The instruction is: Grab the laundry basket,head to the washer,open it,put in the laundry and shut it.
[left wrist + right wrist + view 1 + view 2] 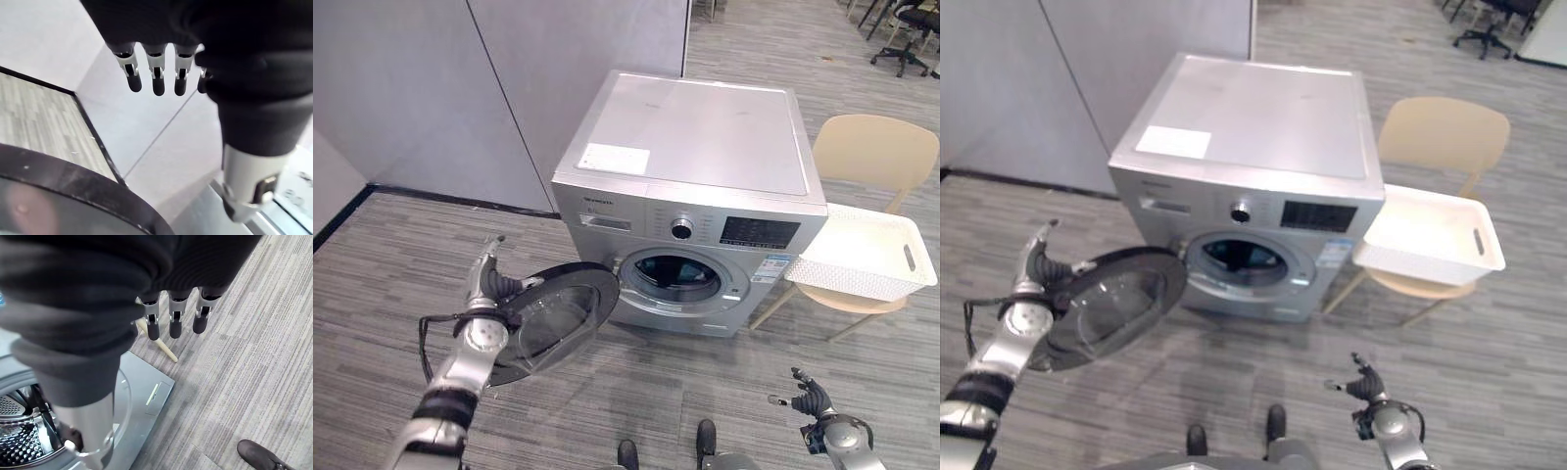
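Silver washer [695, 157], door [553, 318] swung open. Left hand [491, 284] at door's edge, fingers straight. Right hand [813, 399] low, relaxed, holding nothing. White basket [867, 253] on chair [876, 147].

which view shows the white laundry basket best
The left eye view: the white laundry basket sits whole on the chair beside the washer. The right eye view shows it similarly.
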Available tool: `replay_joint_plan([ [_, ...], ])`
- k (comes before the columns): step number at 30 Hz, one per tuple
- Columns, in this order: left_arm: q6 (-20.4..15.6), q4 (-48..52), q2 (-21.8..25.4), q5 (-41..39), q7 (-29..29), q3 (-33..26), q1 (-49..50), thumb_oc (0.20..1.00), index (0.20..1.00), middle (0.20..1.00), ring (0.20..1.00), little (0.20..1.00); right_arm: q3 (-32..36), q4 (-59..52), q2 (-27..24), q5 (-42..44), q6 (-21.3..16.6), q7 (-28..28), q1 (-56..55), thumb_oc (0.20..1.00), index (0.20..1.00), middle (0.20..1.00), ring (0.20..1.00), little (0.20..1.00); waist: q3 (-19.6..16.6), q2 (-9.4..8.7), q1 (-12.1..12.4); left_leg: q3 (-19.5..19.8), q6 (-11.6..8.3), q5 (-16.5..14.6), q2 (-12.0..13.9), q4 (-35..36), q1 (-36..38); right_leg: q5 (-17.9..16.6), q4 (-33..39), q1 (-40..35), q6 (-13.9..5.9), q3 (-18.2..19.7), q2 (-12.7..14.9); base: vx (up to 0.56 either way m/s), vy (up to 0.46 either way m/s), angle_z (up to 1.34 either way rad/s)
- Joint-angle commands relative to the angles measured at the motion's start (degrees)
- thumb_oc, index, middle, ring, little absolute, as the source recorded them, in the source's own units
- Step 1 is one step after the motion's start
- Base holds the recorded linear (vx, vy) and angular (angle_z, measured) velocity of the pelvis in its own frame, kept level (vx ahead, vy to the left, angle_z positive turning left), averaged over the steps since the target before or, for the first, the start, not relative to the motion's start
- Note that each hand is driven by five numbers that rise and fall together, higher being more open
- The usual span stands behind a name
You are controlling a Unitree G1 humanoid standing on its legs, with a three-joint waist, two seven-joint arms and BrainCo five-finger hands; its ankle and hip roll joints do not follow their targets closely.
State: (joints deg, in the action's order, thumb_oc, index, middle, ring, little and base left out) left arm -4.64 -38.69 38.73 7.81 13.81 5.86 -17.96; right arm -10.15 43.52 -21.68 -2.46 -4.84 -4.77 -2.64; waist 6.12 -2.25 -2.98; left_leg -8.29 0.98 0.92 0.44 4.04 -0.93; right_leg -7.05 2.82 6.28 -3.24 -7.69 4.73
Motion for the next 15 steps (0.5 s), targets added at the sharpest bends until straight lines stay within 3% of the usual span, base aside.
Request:
replay_joint_plan([
  [1, -0.05, -3.56, 5.28, 0.64, 2.15, -0.87, -5.28, 1.000, 1.000, 1.000, 1.000, 1.000, -0.54, -1.64, -2.71, -1.65, -0.87, 0.08, 2.72, 1.000, 1.000, 1.000, 1.000, 1.000, 1.65, -0.70, -0.32, 0.97, -0.88, -2.87, -0.28, -4.22, -4.87, 7.13, -5.91, -0.15, -5.32, 1.72, 1.49, -0.05, 0.039, -0.26],
  [7, -0.07, -13.65, 7.11, -3.73, -0.14, -0.68, -8.14, 1.000, 1.000, 1.000, 1.000, 1.000, -2.26, -1.91, -3.56, -1.43, -0.59, 0.46, 4.02, 1.000, 1.000, 1.000, 1.000, 1.000, 3.86, -1.91, -0.73, -0.10, -0.58, -2.67, 0.43, -6.05, -9.10, 5.20, -6.18, 3.88, -5.75, 2.99, 1.22, -0.06, 0.034, -0.17],
  [15, -0.29, -12.38, 0.39, -5.52, -4.15, -0.79, -0.35, 1.000, 1.000, 1.000, 1.000, 1.000, -2.06, -0.04, -3.29, -1.82, 0.05, 0.34, 5.24, 1.000, 1.000, 1.000, 1.000, 1.000, 4.99, -2.47, 0.28, -0.15, -0.26, -3.38, 0.47, -7.85, -10.40, 4.97, -6.24, 4.58, -5.45, 3.08, 1.28, -0.01, 0.007, -0.10],
])
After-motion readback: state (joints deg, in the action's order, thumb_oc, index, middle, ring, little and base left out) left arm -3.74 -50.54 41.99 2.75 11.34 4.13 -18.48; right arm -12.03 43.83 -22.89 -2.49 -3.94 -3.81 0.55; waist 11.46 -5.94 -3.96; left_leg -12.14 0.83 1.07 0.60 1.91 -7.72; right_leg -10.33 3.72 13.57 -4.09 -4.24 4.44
